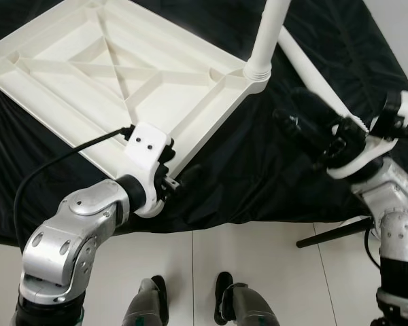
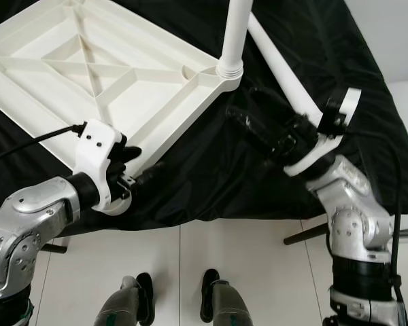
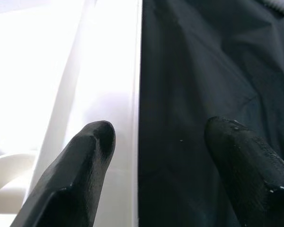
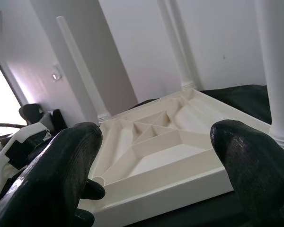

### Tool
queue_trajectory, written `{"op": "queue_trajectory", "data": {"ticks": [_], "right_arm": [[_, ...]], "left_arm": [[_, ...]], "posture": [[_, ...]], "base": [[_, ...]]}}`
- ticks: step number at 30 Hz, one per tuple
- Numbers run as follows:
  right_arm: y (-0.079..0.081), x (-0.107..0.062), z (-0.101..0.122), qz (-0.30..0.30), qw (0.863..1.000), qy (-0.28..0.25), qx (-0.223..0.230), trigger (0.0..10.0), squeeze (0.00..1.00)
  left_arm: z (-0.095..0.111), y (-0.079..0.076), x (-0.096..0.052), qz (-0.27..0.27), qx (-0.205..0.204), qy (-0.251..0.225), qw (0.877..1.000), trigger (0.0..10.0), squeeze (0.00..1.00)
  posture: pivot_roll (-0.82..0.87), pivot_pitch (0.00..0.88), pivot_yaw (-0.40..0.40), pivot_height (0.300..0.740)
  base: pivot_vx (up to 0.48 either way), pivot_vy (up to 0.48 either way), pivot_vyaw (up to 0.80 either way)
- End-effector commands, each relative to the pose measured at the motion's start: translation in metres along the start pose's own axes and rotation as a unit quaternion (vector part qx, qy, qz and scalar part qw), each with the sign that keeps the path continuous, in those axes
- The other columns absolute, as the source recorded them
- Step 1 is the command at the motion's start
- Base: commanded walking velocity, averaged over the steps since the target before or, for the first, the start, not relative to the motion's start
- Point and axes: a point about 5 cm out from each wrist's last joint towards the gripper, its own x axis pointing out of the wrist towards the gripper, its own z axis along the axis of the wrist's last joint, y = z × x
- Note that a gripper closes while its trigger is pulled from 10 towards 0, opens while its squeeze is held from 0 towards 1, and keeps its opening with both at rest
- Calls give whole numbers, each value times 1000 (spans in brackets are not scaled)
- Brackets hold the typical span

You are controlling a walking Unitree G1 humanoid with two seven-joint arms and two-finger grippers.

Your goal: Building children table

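Judging near to far, the left tool (image 3: 151, 156) is held spread across the near edge of the upturned tabletop (image 1: 102, 68) on the black-draped worktop (image 1: 258, 163), the right tool (image 4: 156, 175) gapes empty, three legs (image 4: 80, 71) are seen fitted, and one corner socket (image 4: 98, 180) remains unfilled.
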Motion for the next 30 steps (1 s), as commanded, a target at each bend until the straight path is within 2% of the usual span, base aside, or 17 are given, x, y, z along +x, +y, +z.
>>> {"op": "queue_trajectory", "data": {"ticks": [1,3,6,11,12,18,26,30], "right_arm": [[12,3,-5,15,1000,5,14,10000,0],[24,1,-11,6,1000,14,26,10000,0],[27,1,-12,-1,999,12,33,10000,0],[28,2,-9,-6,999,9,34,10000,0],[29,2,-7,-9,999,9,34,10000,0],[31,4,-6,-14,999,7,36,10000,0],[32,6,-7,-20,999,9,37,10000,0],[33,6,-7,-23,999,10,37,10000,0]], "left_arm": [[-5,2,0,17,-4,9,1000,10000,0],[-10,-1,4,9,-7,15,1000,10000,0],[-14,-1,8,11,-10,21,1000,10000,0],[-20,-1,10,9,-4,30,999,10000,0],[-27,-1,13,13,-2,43,999,10000,0],[-40,3,19,37,20,68,997,10000,0],[-45,6,26,49,29,81,995,10000,0],[-49,11,30,60,30,102,992,10000,0]], "posture": [[-28,257,39,740],[-32,252,47,740],[-37,250,52,740],[-40,245,55,740],[-42,241,56,740],[-48,233,56,740],[-48,228,63,740],[-47,225,70,740]], "base": [[0,0,0],[0,0,0],[0,0,0],[0,0,0],[0,0,0],[0,0,0],[0,0,0],[0,0,0]]}}
